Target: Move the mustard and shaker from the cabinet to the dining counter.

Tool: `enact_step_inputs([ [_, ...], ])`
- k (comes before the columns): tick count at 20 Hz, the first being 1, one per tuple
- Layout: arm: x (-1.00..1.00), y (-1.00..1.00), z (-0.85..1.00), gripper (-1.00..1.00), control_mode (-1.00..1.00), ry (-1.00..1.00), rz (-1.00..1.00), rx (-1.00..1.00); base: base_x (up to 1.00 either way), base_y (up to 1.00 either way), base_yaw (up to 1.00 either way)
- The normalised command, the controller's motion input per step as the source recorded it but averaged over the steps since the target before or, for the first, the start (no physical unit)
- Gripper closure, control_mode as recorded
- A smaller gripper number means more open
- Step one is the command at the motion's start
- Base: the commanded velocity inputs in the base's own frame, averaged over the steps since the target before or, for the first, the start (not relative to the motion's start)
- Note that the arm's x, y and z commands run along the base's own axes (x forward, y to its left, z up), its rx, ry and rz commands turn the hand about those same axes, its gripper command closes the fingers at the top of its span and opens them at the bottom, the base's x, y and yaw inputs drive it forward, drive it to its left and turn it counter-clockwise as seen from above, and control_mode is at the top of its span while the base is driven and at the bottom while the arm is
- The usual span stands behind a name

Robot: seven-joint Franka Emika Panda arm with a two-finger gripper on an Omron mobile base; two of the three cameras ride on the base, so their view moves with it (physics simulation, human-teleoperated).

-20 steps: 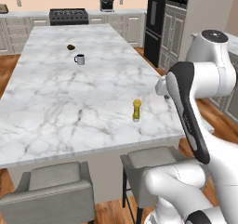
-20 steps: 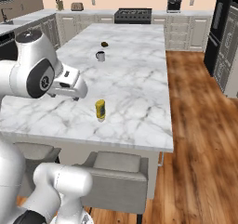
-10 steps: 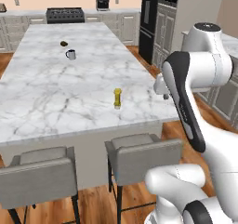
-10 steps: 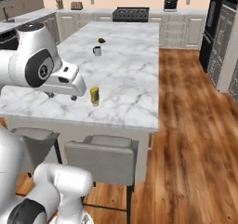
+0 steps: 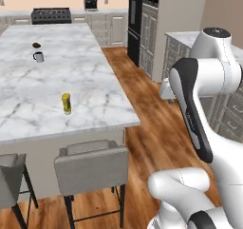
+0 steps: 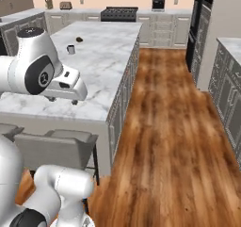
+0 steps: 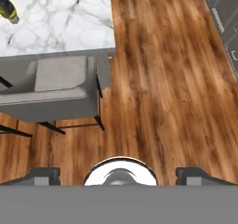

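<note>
My fingers (image 7: 118, 176): spread wide, holding nothing, above the wood floor (image 7: 162, 93).
Mustard (image 5: 66, 103): I see it upright on the dining counter (image 5: 95, 81), near its front edge.
Stool (image 7: 56, 86): beside my fingers, tucked under the counter edge.
Grey mug (image 5: 39, 57): farther back on the counter.

No text, label, brand, number or sign can be read anywhere; the mustard (image 5: 66, 103) on the dining counter (image 5: 95, 81) is yellow with a dark label patch too blurred to read; the cabinet fronts and appliances carry no lettering that can be made out.
</note>
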Motion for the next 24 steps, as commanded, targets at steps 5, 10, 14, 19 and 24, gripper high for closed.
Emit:
enact_step_inputs([
  [5,0.0,0.0,0.0,-1.0,1.0,0.0,0.0,0.0,0.96,-0.9,0.0],
  [10,0.0,0.0,0.0,-1.0,1.0,0.0,0.0,0.0,1.0,-0.73,0.0],
  [14,0.0,0.0,0.0,-1.0,1.0,0.0,0.0,0.0,1.0,-0.36,0.06],
  [19,0.0,0.0,0.0,-1.0,1.0,0.0,0.0,0.0,1.0,-0.32,0.05],
  [24,0.0,0.0,0.0,-1.0,1.0,0.0,0.0,0.0,1.0,-0.63,0.0],
])
